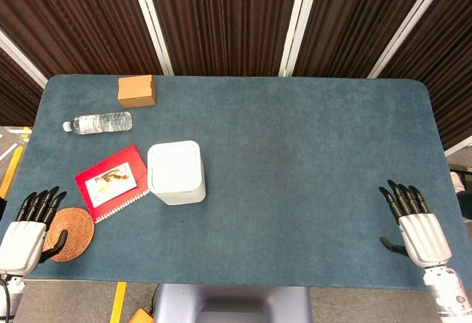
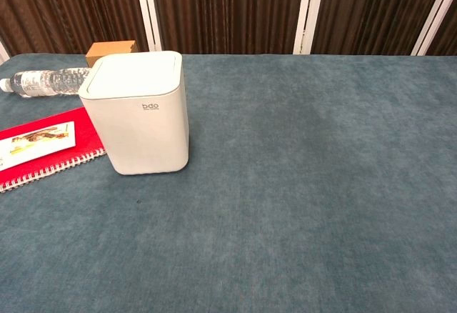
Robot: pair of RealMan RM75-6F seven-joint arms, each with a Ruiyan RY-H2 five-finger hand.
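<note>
My left hand [image 1: 31, 227] hovers at the table's near left corner, fingers apart and holding nothing, just beside a round woven coaster [image 1: 69, 233]. My right hand [image 1: 414, 226] is at the near right edge, also open and empty, with bare cloth around it. A white lidded bin [image 1: 176, 172] [image 2: 138, 111] stands left of centre. A red spiral notebook [image 1: 112, 181] [image 2: 44, 146] lies next to it on the left. Neither hand shows in the chest view.
A clear water bottle [image 1: 99, 123] [image 2: 44, 81] lies on its side at the far left. A small cardboard box [image 1: 137, 91] [image 2: 111, 49] stands behind it near the far edge. The blue-grey tablecloth [image 1: 310, 161] covers the table.
</note>
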